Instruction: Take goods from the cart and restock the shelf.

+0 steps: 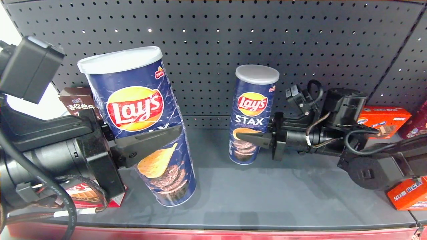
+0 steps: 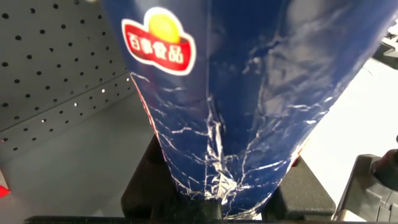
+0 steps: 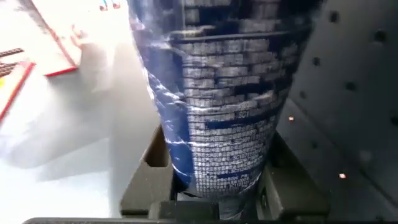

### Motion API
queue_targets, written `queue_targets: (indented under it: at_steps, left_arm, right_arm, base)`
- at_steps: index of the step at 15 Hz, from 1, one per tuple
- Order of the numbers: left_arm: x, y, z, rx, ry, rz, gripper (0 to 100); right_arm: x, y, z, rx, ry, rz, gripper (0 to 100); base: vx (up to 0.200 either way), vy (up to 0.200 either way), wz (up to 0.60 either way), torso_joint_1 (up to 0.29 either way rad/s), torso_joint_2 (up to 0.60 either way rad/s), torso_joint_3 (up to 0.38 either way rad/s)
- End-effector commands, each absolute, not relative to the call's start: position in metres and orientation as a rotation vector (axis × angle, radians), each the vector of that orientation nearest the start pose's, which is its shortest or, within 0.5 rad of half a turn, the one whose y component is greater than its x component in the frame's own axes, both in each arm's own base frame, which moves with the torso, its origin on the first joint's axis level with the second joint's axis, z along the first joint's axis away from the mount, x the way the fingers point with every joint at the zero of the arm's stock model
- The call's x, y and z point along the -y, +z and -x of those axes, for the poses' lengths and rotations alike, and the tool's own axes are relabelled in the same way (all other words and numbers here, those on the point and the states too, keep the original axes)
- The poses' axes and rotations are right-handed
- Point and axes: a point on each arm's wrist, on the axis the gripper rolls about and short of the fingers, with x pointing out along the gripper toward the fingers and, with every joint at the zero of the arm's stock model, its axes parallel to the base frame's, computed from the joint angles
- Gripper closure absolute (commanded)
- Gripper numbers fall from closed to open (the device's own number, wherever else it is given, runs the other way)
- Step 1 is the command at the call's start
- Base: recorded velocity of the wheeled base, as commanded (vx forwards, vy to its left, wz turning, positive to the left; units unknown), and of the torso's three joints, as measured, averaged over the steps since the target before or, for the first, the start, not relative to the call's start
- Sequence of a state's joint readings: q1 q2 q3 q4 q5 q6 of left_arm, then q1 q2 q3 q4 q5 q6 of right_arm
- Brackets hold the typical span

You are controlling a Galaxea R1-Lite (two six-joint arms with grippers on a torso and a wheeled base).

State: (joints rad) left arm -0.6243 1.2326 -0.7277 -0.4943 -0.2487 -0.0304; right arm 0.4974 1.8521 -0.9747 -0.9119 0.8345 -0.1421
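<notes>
Two tall blue chip cans with white lids are at the grey shelf (image 1: 253,196). The larger-looking near can (image 1: 140,120) leans to the left, its base in the air off the shelf, and my left gripper (image 1: 146,143) is shut on its middle; the same can (image 2: 249,99) stands close before the left wrist camera. The far can (image 1: 252,113) stands upright near the pegboard, with my right gripper (image 1: 253,138) shut on its lower half. Its printed back (image 3: 224,99) sits between the right gripper's fingers (image 3: 146,180).
A dark pegboard (image 1: 233,33) backs the shelf. Orange boxes (image 1: 383,120) lie at the right, another orange box (image 1: 407,196) at the right front. A brown box (image 1: 78,101) and a red-and-white pack (image 1: 86,196) sit at the left. Open shelf lies between the cans.
</notes>
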Motion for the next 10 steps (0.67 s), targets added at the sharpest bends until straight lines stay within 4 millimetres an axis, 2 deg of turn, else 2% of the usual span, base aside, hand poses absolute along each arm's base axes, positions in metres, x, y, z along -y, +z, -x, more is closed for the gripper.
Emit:
queue_targets:
  at_steps: [1, 6, 10]
  left_arm:
    - [0.116, 0.264, -0.151, -0.023, -0.873, 0.027, 100]
    - [0.116, 0.264, -0.151, -0.022, -0.870, 0.029, 100]
    - [0.116, 0.264, -0.151, -0.022, -0.870, 0.029, 100]
  right_arm:
    - [-0.175, 0.209, -0.262, 0.174, 1.355, 0.132, 100]
    - [-0.174, 0.175, -0.231, 0.131, 1.383, 0.125, 100]
    - [-0.176, 0.166, -0.227, 0.107, 1.396, 0.122, 100]
  base:
    - [0.000, 0.000, 0.00, 0.000, 0.00, 0.000]
    - [0.000, 0.000, 0.00, 0.000, 0.00, 0.000]
    - [0.000, 0.000, 0.00, 0.000, 0.00, 0.000]
